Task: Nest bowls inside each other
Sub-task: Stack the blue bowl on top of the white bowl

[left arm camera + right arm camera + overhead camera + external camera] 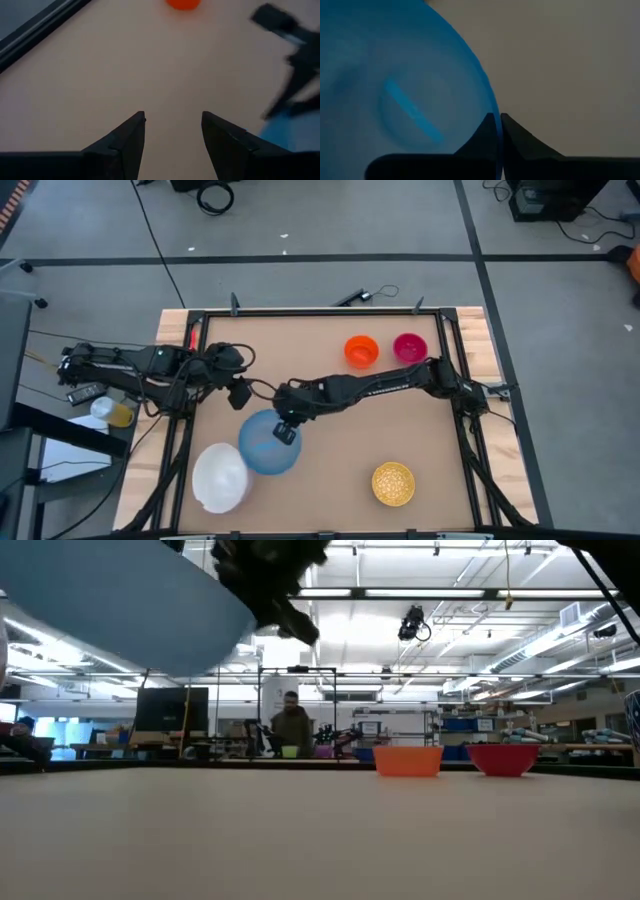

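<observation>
The light blue bowl [266, 446] is at the table's near left, and my right gripper [285, 430] is shut on its rim. In the low view this bowl [120, 600] shows tilted and raised above the tabletop. The white bowl [220, 477] rests on the table just left of it. The gold-yellow bowl [393, 483] sits near the front edge, right of centre. At the far side stand the orange bowl [361, 351] and the magenta-red bowl [410, 347]. My left gripper [238, 393] hangs open over bare table at the left, its fingers [173, 125] around nothing. My right gripper [496, 117] pinches the blue bowl's rim [492, 105] on the side toward the table's right, one finger inside the bowl and one outside. The fingers slant down from the right. The bowl is tilted and, in the low view, off the tabletop.
The table has a raised dark frame [320, 311] along its edges. Bare tabletop lies in the middle and at the near centre. A person [291, 725] stands in the room far behind the table.
</observation>
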